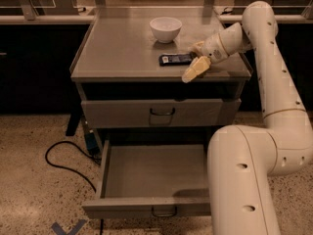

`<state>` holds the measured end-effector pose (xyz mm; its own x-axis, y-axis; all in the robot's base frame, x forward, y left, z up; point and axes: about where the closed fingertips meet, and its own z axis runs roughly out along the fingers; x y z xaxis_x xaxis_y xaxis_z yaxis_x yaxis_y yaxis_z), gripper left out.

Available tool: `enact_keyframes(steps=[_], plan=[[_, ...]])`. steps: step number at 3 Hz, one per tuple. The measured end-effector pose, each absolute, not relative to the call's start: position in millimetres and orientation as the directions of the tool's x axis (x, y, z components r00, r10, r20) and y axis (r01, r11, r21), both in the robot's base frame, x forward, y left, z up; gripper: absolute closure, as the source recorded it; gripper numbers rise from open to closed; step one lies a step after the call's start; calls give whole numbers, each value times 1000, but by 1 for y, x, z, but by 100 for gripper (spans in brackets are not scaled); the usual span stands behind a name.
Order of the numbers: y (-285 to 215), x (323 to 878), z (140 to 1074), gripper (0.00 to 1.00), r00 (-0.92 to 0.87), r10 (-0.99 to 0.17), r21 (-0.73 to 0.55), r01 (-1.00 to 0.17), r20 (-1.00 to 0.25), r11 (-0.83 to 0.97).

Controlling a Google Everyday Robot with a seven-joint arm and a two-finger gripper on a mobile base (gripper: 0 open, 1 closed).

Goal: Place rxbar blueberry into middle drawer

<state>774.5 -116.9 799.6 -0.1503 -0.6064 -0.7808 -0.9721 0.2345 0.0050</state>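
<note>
Reaching in from the right, the arm [274, 72] holds the end effector [191, 61] low over the counter [117, 53], near its front right corner. The two fingers stand apart, one behind and one in front of the right end of the bar [174, 59]. Contact between fingers and bar cannot be confirmed. The bar lies flat on the counter, dark wrapper up, its long side running left to right. A white bowl [165, 28] stands upright behind it, near but apart. Below the counter, the upper drawer [122, 114] is closed. The middle drawer [146, 173] beneath it is pulled fully out, with nothing seen inside. A dark cable [61, 163] loops across the floor to the left of the cabinet.
</note>
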Motion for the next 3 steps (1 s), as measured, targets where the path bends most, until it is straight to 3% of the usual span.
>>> enact_keyframes(steps=[1,3], plan=[[-117,775,800,18,-150,-606,5,-972,-781,234],[-117,775,800,65,-150,-606,5,-972,-781,235]])
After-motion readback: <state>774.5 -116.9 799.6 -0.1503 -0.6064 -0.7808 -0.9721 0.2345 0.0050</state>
